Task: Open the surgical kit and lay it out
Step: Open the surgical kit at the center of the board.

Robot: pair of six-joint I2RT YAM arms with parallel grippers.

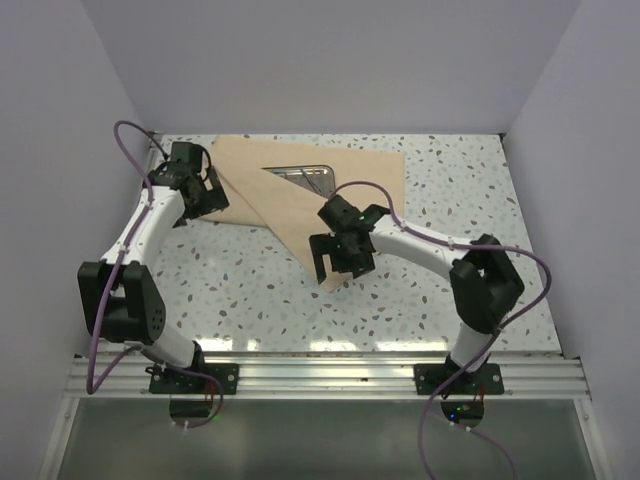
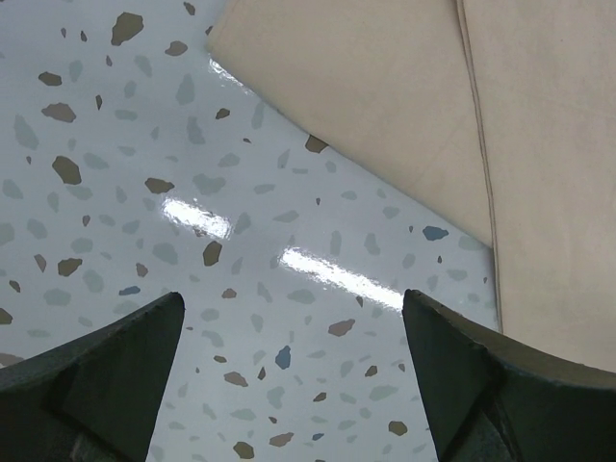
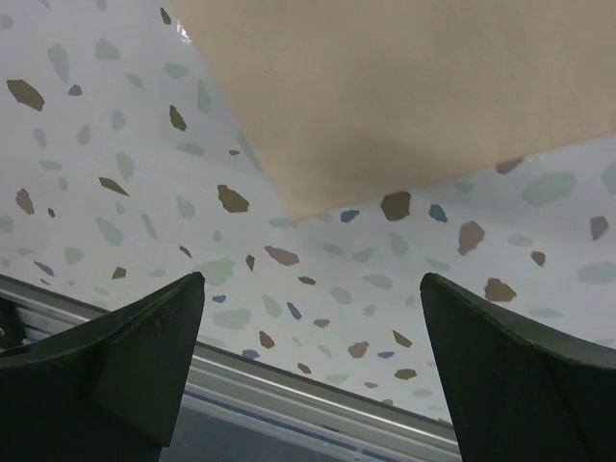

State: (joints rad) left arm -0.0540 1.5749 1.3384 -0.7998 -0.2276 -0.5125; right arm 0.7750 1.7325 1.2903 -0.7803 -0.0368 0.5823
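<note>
The cloth wrap [image 1: 285,205] lies at the far middle of the desk [image 1: 230,290], partly unfolded. One triangular flap lies spread toward the near side, its pointed corner flat on the desk. Where that flap lies away from the bundle, part of the steel tray [image 1: 312,176] shows, shiny and with a rounded corner. The rest of the tray sits under cloth on its left and near sides. Thin metal pieces show inside the tray, but they are too small to tell scissors from tweezers.

The right pincer [image 1: 338,265] hangs just over the tip of the near flap with its fingers wide apart and nothing between them. Its wrist view shows the cloth corner resting on the desk just beyond the gap. That suggests the flap is not yet laid where it is meant to lie.

The left pincer [image 1: 203,196] sits at the wrap's left edge, also spread apart and empty. In its wrist view, bare desk lies between the fingers and a folded hem runs along the cloth to the right. It looks placed to take the left flap next, since that fold covers part of the tray. The layers are thin and lie flat, so catching one layer alone could be fiddly.
</note>
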